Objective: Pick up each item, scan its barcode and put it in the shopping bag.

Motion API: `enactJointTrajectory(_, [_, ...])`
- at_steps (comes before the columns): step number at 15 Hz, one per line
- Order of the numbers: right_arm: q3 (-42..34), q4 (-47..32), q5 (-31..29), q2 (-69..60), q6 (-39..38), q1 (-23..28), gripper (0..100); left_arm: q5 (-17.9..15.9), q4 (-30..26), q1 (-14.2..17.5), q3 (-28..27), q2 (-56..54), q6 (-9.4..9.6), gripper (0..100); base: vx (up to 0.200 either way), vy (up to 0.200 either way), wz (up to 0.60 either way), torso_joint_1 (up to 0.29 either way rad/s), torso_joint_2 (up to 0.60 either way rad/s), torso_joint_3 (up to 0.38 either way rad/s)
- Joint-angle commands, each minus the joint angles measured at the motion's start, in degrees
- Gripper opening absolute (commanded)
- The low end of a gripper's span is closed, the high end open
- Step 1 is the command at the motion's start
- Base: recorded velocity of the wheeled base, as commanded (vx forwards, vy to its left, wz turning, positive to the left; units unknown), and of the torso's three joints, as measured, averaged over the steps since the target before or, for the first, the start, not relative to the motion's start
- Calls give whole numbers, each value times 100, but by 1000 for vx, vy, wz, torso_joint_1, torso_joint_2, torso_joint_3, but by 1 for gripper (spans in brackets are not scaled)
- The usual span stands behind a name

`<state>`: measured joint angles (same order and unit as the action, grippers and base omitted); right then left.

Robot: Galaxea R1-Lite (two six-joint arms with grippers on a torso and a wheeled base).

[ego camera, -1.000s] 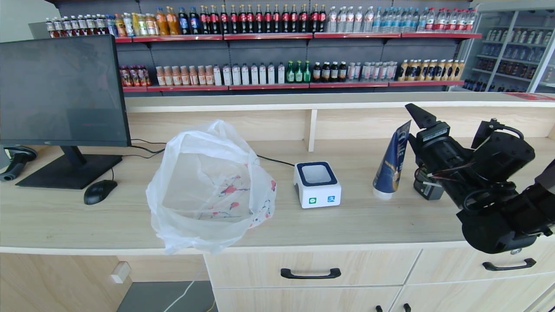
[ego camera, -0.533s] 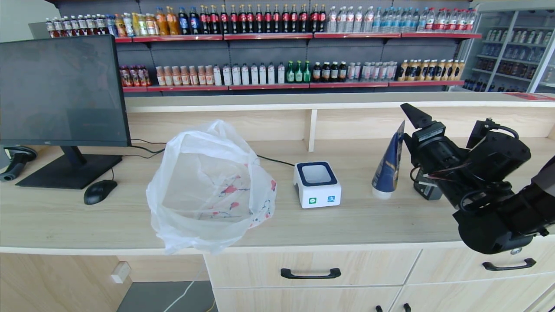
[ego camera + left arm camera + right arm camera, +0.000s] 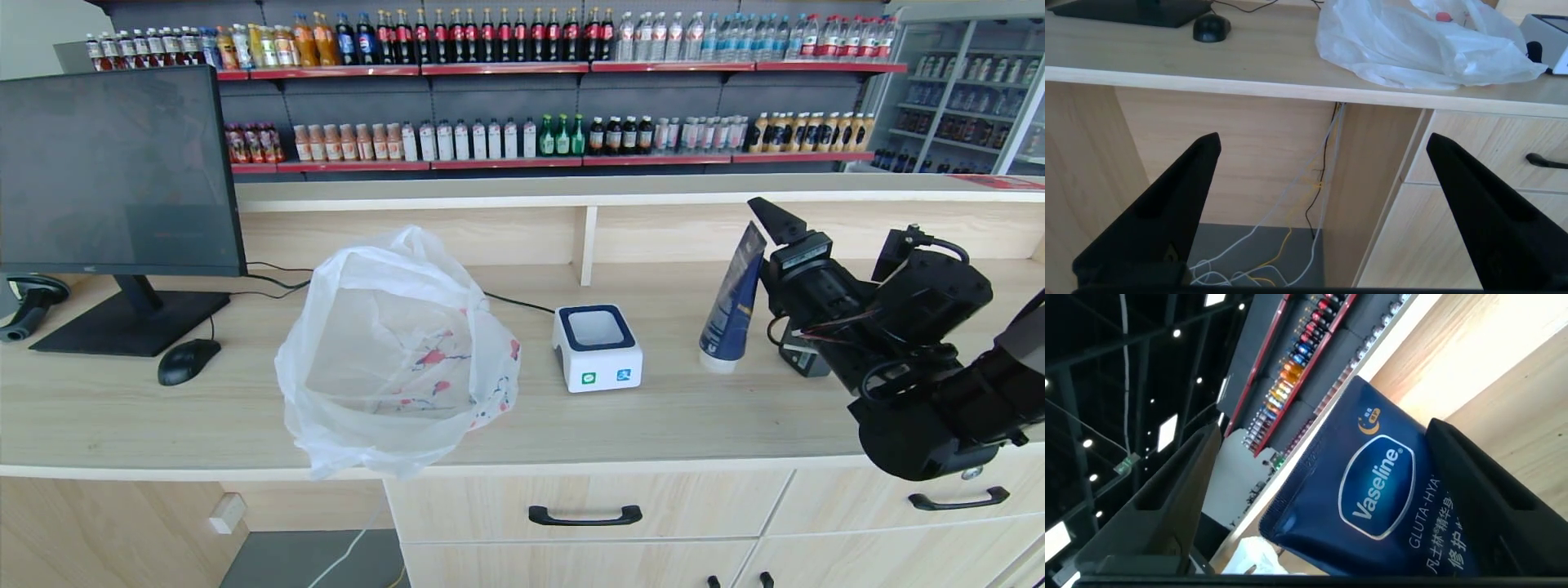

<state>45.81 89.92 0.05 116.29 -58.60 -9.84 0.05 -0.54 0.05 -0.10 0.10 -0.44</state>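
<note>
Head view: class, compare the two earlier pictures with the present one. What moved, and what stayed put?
The right gripper slid toward the robot's left, its open fingers either side of the blue tube. The tube's top tipped left too, so it stands more upright, cap still on the counter. Nothing was gripped or released. The shopping bag and scanner stayed put.

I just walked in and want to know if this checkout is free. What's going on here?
A robot is working the checkout. Its right gripper is open around a blue tube that stands cap-down on the counter, not yet lifted. The white scanner sits to the tube's left, and beyond that is an open plastic bag. The left gripper hangs open in front of the counter edge.
</note>
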Motion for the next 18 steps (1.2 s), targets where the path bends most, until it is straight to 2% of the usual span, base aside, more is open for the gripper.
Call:
enactJointTrajectory(1, [7,8,4,8,-2,-1,100,4,1,4,1,-1,0,100,0,0,0,0,0,0])
enactJointTrajectory(18, [7,8,4,87,-29,-62,100,-5,1,-5,1,-1,0,100,0,0,0,0,0,0])
